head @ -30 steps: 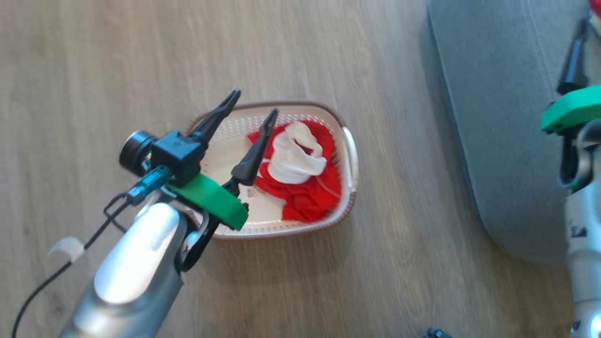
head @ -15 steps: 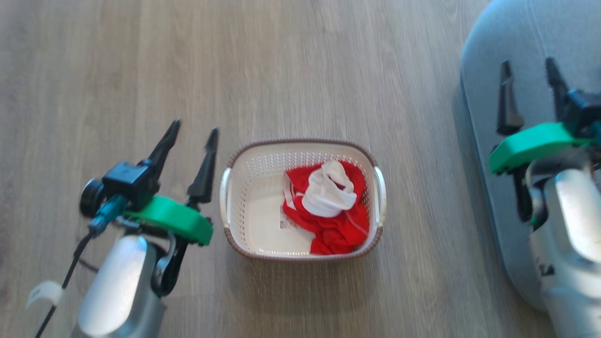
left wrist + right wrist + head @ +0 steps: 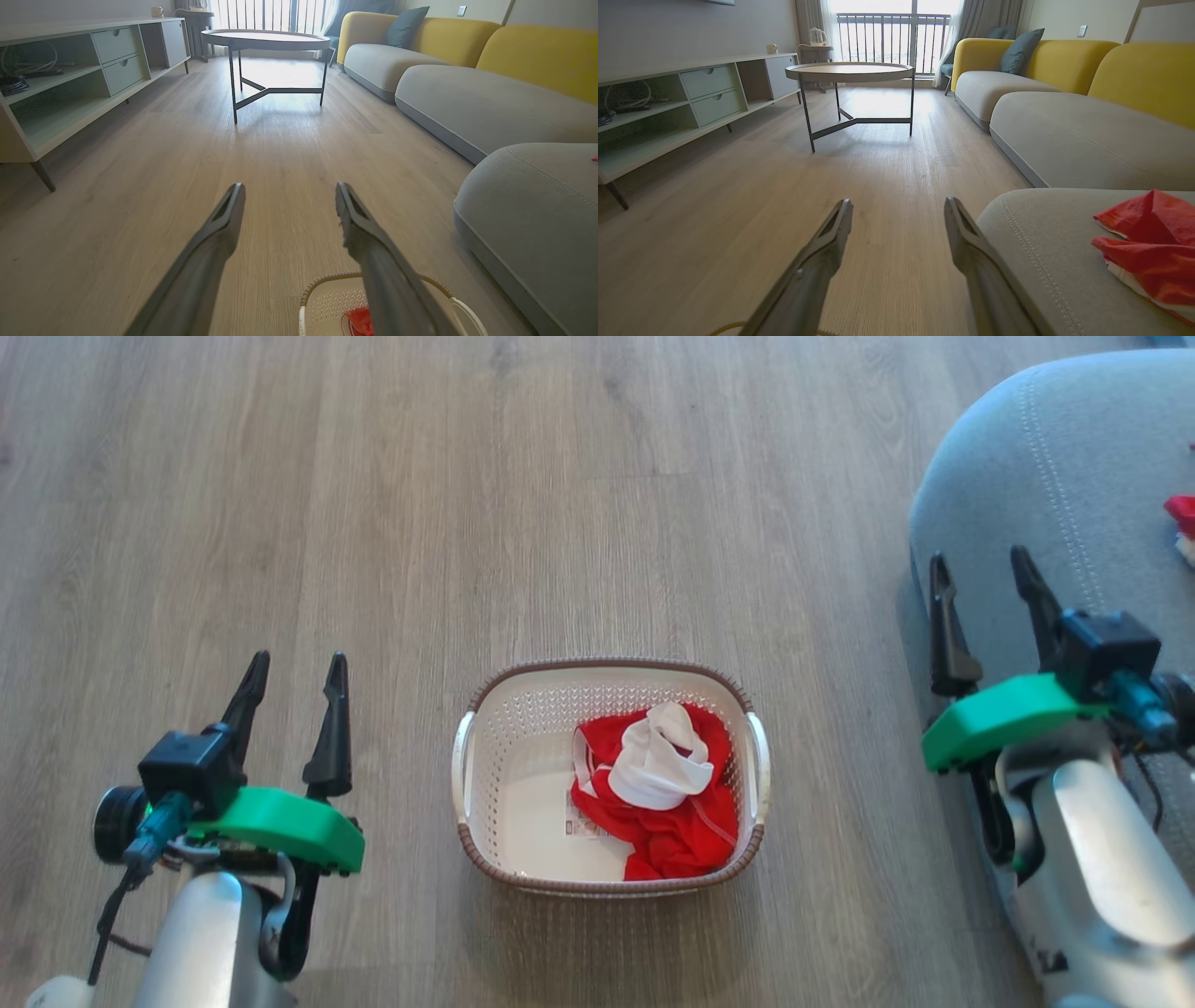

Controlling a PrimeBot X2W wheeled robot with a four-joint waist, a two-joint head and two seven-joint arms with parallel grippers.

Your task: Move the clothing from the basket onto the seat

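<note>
Red clothing (image 3: 674, 826) lies in the basket (image 3: 607, 665) on wooden floor (image 3: 560, 523), between left fingers (image 3: 330, 737) and right fingers (image 3: 945, 635), both pairs apart.

Head view: high, steeply down on floor (image 3: 280, 523), basket (image 3: 607, 665) centred. Wrist views: low, facing far window (image 3: 896, 42); both share seat (image 3: 537, 210), round table (image 3: 266, 39).

Bare wooden floor (image 3: 420, 523) spread open across the upper left and centre of the head view. At lower centre the basket (image 3: 607, 665) stood open-topped, its walls ringing the clothing (image 3: 674, 840) heaped in its right half. The seat (image 3: 1074, 457) blocked the right edge.
</note>
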